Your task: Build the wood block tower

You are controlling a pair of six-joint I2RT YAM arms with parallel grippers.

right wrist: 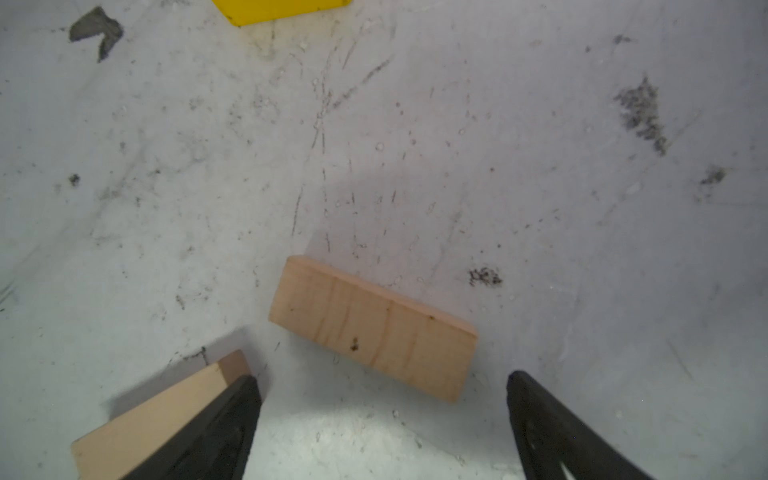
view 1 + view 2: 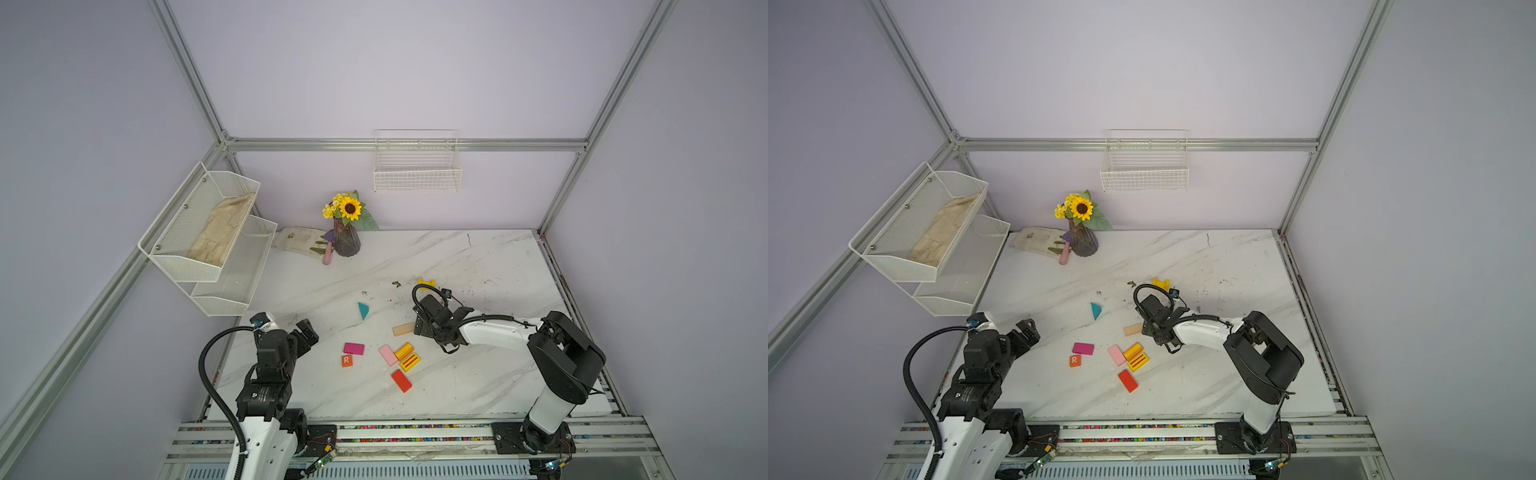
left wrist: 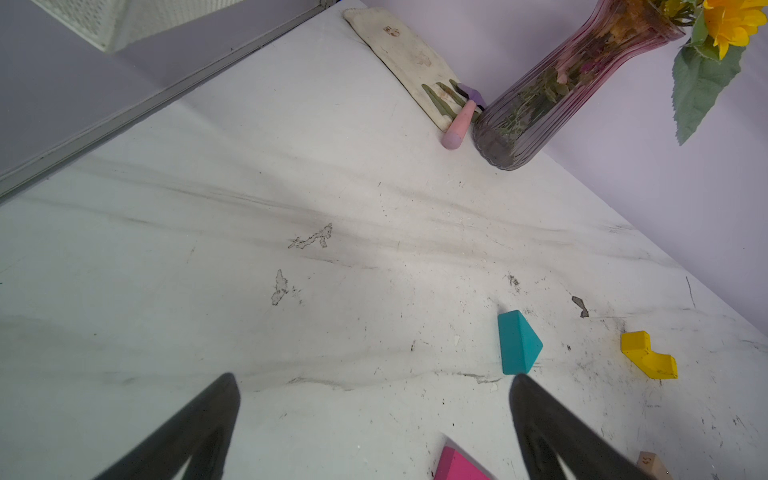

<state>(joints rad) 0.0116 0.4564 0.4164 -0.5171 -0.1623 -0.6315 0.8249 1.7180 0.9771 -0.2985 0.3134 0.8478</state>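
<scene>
No tower yet, wood blocks (image 2: 388, 355) lie scattered near-centre. Right gripper (image 1: 382, 380) hangs jaws spread by a skewed tan slab (image 1: 374, 328), left gripper (image 3: 374, 380) spread, empty too. An off-angle pinch could spin the slab away.

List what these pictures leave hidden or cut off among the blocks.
Tan block: in both top views, covered by the right arm.
Second tan block: right wrist view, behind a finger, cut by the frame edge.
Yellow block: right wrist view, cut by the edge.
Magenta block: left wrist view, cut by the edge.
</scene>
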